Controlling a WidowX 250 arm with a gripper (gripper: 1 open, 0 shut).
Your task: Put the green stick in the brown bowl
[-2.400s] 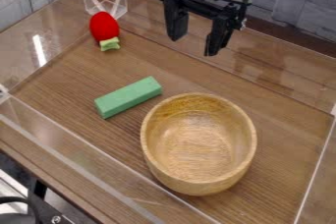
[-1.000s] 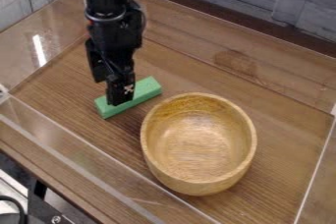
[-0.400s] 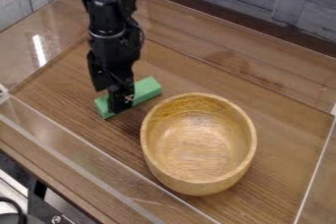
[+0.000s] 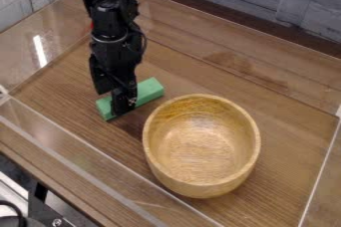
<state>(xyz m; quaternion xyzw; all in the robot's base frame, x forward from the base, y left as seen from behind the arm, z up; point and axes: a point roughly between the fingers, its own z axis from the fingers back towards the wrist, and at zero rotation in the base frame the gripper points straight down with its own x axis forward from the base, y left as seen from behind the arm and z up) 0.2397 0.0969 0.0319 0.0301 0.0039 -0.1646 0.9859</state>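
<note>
Green stick (image 4: 139,96) lay flat on the wooden table (image 4: 266,82), just beside the brown bowl (image 4: 201,143) on its upper-left side, close to the rim but apart from it, and nothing had gone into the bowl yet. What had changed was my arm: a couple of seconds before, the gripper (image 4: 118,96) had hung well above and behind the bowl, near the back of the table, and since then I had brought it across and down until it stood straight over the stick's left half. Over the last second it had sunk a little lower, so the dark fingers (image 4: 126,99) now reached down to the block and hid its middle. The jaws stood wide apart, astride the stick as far as I could judge, and gripped nothing; whether a fingertip already touched the block I could not tell from this angle. The stick itself had not shifted from its place beside the bowl. I judged the approach was nearly over, with closing, lifting and the short carry to the bowl all remaining.
</note>
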